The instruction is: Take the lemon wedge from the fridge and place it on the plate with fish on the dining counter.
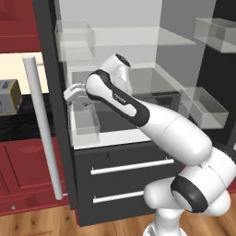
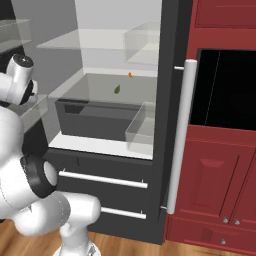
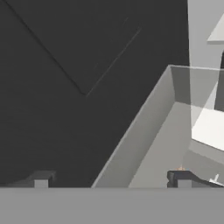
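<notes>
On the fridge [image 2: 100, 107] shelf, 2 tiny specks, 1 green [image 2: 117, 89], 1 orange [image 2: 130, 75], too small to identify. The arm [image 1: 138, 110] hides the shelf behind it; the door handle's [image 2: 180, 135] bottom is easy to make out.

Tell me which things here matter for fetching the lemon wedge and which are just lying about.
Job: fridge; small orange piece on its shelf, probably the lemon wedge; open gripper.
Lying about: small green piece; grey box; red cabinets.

Glossy white rounded arm [image 1: 170, 133], fat tapering links, black bands at the joints, small dark lettering on one link, dark cap at twelve o'clock end.
</notes>
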